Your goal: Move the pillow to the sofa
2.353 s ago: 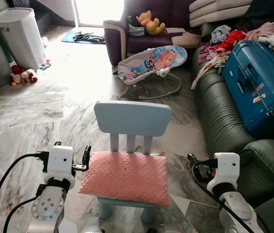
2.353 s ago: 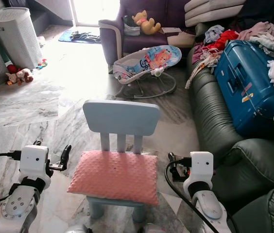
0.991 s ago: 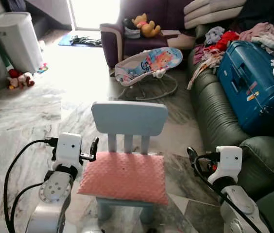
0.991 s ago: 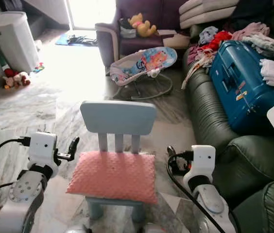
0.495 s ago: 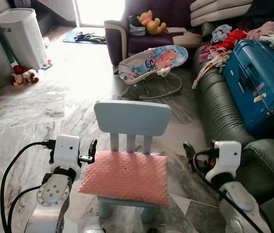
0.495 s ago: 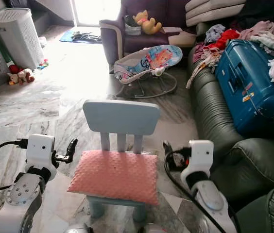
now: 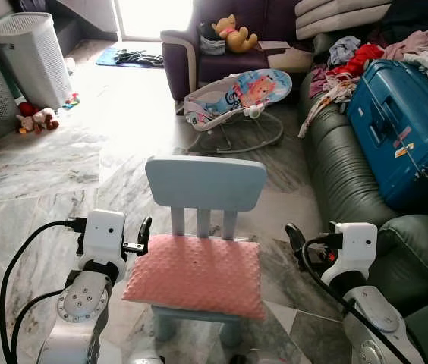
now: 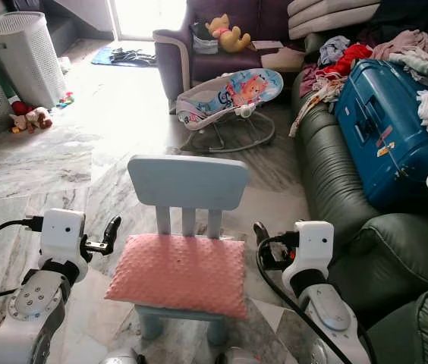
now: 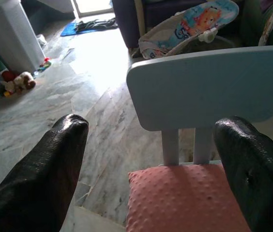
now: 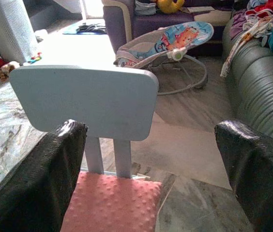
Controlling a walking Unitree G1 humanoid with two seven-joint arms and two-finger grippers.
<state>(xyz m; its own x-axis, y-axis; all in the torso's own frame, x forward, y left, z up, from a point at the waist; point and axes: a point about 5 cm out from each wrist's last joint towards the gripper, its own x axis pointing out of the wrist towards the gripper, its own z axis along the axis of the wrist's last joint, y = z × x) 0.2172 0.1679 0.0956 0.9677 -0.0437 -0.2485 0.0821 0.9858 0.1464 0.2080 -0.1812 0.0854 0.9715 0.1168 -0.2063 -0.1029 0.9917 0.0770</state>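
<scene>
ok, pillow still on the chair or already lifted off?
On the chair. The pink pillow lies flat on the blue chair seat; left gripper and right gripper flank it, both open, holding nothing.

— Arm finish? 
— Both arms were silver, each ending in a boxy white wrist housing. Looping black cables ran to both housings.
— Grippers? 
— The left gripper [image 9: 151, 145] and right gripper [image 10: 151, 145] each carried two long black fingers with a rough, pebbled surface.
</scene>
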